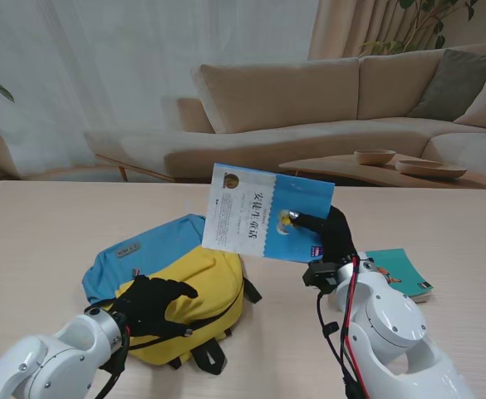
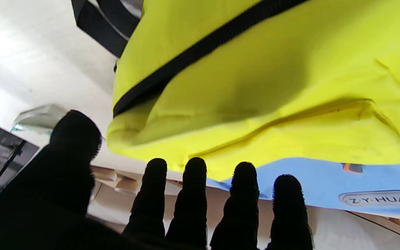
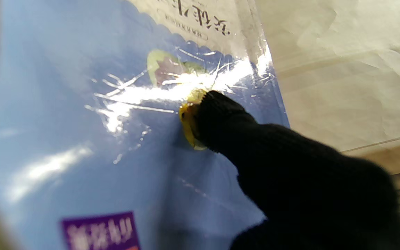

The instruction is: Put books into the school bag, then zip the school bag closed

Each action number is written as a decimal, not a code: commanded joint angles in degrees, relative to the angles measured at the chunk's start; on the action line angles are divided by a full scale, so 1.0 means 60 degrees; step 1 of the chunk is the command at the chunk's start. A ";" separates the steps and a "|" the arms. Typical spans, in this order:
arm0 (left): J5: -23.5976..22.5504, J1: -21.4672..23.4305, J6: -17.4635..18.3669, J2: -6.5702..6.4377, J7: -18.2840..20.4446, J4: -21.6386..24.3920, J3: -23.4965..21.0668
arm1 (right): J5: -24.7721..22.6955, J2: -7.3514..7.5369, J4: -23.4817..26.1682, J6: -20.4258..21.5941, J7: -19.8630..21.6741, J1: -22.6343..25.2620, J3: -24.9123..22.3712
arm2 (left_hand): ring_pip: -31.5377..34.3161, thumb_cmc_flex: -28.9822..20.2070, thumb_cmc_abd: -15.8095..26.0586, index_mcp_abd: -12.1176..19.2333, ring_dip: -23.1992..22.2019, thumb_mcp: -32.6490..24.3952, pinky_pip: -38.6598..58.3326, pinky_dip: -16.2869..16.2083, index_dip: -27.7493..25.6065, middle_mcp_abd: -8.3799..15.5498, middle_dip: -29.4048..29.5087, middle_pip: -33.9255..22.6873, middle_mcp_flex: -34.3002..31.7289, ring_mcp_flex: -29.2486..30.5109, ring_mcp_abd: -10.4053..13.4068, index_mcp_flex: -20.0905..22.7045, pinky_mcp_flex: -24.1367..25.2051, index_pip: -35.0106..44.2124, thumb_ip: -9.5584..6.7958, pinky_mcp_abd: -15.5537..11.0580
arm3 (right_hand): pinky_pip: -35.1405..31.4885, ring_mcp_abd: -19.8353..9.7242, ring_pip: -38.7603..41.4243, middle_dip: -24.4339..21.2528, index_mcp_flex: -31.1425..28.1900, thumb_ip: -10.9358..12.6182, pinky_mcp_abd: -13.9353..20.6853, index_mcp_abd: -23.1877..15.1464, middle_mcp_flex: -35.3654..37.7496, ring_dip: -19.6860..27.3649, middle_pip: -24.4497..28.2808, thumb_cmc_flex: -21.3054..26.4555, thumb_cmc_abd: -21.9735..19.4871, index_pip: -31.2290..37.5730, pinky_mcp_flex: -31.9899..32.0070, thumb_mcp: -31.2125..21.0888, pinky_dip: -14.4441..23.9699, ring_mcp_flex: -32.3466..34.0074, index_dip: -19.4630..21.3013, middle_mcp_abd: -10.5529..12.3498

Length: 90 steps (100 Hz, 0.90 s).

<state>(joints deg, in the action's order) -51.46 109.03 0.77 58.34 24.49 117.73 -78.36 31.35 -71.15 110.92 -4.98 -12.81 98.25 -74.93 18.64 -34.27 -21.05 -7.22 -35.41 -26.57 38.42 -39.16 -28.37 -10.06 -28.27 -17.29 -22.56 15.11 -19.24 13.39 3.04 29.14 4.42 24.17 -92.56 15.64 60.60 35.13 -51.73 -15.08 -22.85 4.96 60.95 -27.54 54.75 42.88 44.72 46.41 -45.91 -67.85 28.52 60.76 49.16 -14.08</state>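
The blue-and-white book (image 1: 267,212) was held tilted in the air at the centre of the frame, just past the yellow-and-blue school bag (image 1: 176,287) lying on the table (image 1: 43,241) at lower left. The right hand (image 1: 332,237) grasped the book, its thumb (image 3: 221,118) pressed on the glossy cover (plastic-wrapped, by the glare). The left hand (image 1: 153,306) moved over the bag's yellow front, fingers (image 2: 193,205) spread and holding nothing. A second, teal book (image 1: 402,273) lay flat at right.
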 commanded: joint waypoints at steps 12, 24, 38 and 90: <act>-0.1110 -0.0277 -0.0289 0.0000 0.0181 -0.0146 0.0541 | 0.0051 -0.0045 0.0072 0.0045 0.0214 0.0096 -0.0024 | 0.0294 -0.0180 0.0092 0.0212 -0.0350 -0.0336 0.0204 -0.0541 -0.0490 0.0358 -0.0517 -0.0607 0.0208 0.0052 0.0191 -0.0256 0.0045 0.0536 -0.0130 -0.0263 | -0.0469 -0.0055 0.0819 0.0252 -0.1231 0.0120 0.0035 -0.1849 -0.0045 -0.0306 0.0545 0.1247 -0.1601 0.2129 -0.0125 -0.0537 0.0198 0.0776 0.1526 0.0030; -0.1351 -0.0476 -0.0462 0.0001 0.0169 -0.0312 0.0770 | 0.0065 -0.0036 0.0080 0.0026 0.0253 0.0121 -0.0056 | 0.1177 -0.1186 0.0487 0.0598 -0.0763 -0.0917 0.1215 -0.0688 -0.1619 0.0481 -0.1171 -0.1581 -0.0528 0.0512 0.0174 0.0276 -0.0195 0.1996 -0.0265 -0.0192 | -0.0479 -0.0049 0.0822 0.0248 -0.1233 0.0128 0.0000 -0.1847 -0.0042 -0.0310 0.0543 0.1247 -0.1582 0.2126 -0.0134 -0.0543 0.0211 0.0780 0.1527 0.0021; -0.1298 -0.0653 -0.0772 0.0071 -0.0441 -0.0569 0.0963 | 0.0065 -0.0029 0.0065 0.0004 0.0297 0.0130 -0.0090 | 0.2865 -0.4463 0.0521 0.1331 -0.1429 0.1254 0.3017 -0.0550 -0.3062 0.0422 -0.3449 -0.2415 -0.2150 0.1579 -0.0139 0.1301 -0.0743 0.4139 -0.0108 0.0050 | -0.0478 -0.0030 0.0818 0.0235 -0.1246 0.0135 -0.0006 -0.1857 -0.0036 -0.0310 0.0529 0.1247 -0.1572 0.2117 -0.0142 -0.0547 0.0218 0.0773 0.1525 0.0010; -0.0179 -0.0781 -0.1078 0.0363 -0.2188 -0.0601 0.0623 | -0.0174 0.0196 0.0581 -0.1625 0.1381 0.0508 -0.0889 | 0.6612 -0.5571 0.1127 0.1748 -0.2788 0.2117 0.6043 -0.1373 -0.4272 -0.0465 -0.4767 -0.4801 -0.4387 0.3755 -0.1127 0.3034 -0.2689 0.4745 -0.0160 0.0884 | -0.0605 0.0227 0.0871 0.0128 -0.1212 0.0229 -0.0165 -0.1707 0.0065 -0.0282 0.0458 0.1257 -0.1436 0.1992 -0.0228 -0.0675 0.0319 0.0897 0.1348 -0.0232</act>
<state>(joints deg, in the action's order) -52.90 104.11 -5.14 59.87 11.20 112.78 -74.07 30.24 -70.34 113.13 -13.96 -6.75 100.41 -79.72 55.28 -63.92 -16.92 0.80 -50.37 -14.61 71.02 -45.07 -49.84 -11.54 -55.77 -43.16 -47.63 35.73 -23.68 28.92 -12.20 53.29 4.46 26.65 -92.65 16.12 60.65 35.13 -51.73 -15.14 -23.33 5.17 60.94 -27.58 54.79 42.88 44.72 46.40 -45.91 -67.85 29.18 60.76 49.71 -14.55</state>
